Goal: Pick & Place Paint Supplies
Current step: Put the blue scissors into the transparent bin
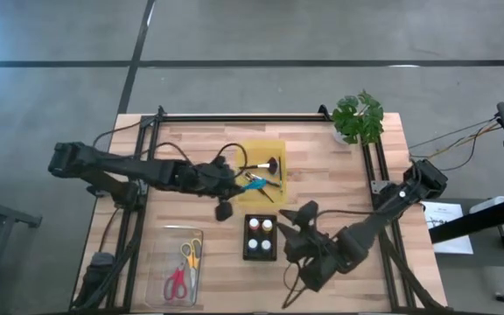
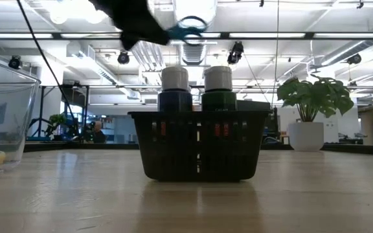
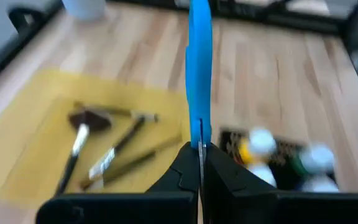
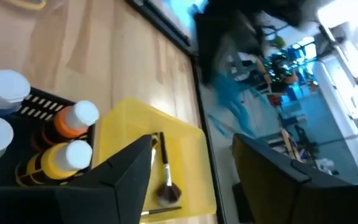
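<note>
My left gripper [image 1: 240, 182] hovers above the left edge of a yellow tray [image 1: 254, 150], shut on blue-handled scissors [image 1: 254, 184]. In the low view the gripper [image 2: 135, 24] is high above the basket, with the scissors' blue loops [image 2: 188, 29] beside it. A broad black-bristled brush [image 1: 272, 163] and thin dark-handled brushes [image 3: 124, 154] lie in the tray. Several white-topped paint bottles [image 1: 260, 236] stand upright in a black basket [image 2: 198, 150]. My right gripper [image 1: 301, 217] is open, just right of the basket; its fingers [image 4: 126, 167] touch nothing. My left gripper pinches the scissors between its two shut fingers [image 3: 182, 165], on the thin end opposite the loops. The blue handle part [image 3: 199, 74] sticks out ahead of the fingertips, seen edge-on. The scissors are lifted clear of the table and the tray.
A clear tub [image 1: 178, 267] with red and yellow scissors sits at the near left. A potted plant [image 1: 358, 118] stands at the far right corner. Black frame rails [image 1: 234, 118] run along the table's far and side edges. Bare wood lies between tray, basket and tub.
</note>
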{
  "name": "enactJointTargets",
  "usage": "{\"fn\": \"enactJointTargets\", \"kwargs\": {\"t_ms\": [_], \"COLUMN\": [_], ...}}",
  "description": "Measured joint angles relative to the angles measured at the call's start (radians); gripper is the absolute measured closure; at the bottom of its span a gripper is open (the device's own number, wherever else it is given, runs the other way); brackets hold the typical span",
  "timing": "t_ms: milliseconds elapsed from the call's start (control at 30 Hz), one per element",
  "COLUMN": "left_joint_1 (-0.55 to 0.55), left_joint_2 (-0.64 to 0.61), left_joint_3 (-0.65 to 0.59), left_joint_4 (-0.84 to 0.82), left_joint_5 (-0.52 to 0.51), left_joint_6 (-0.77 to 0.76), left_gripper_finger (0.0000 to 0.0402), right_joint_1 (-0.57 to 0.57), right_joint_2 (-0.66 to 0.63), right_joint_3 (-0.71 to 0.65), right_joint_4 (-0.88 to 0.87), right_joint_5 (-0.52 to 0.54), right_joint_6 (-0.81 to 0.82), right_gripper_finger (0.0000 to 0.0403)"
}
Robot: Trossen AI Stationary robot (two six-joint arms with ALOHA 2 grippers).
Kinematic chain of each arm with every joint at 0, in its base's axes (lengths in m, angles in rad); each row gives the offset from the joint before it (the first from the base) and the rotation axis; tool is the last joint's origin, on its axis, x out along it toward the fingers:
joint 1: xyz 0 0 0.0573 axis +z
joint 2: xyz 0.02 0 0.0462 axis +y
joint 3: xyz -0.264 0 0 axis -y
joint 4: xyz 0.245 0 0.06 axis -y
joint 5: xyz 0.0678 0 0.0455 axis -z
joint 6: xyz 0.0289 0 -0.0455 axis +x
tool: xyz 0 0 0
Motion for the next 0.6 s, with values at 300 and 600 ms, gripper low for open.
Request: {"fn": "enactJointTargets", "kwargs": {"t_ms": [300, 600], "left_joint_1": [-0.174, -0.567], "left_joint_2": [-0.227, -0.295], "left_joint_3": [0.000, 0.000], "left_joint_4": [-0.448, -0.626], "left_joint_5": [0.018, -0.001], "left_joint_6": [-0.170, -0.476], "left_gripper_finger": [0.0395, 0.0395], "right_joint_1": [0.096, 0.119], "right_joint_2": [-0.018, -0.018], "right_joint_3": [-0.003, -0.005], "right_joint_4": [-0.093, -0.102], "right_joint_5": [0.090, 0.114], "right_joint_6": [0.207, 0.287], "right_gripper_finger": [0.0177, 0.0177]}}
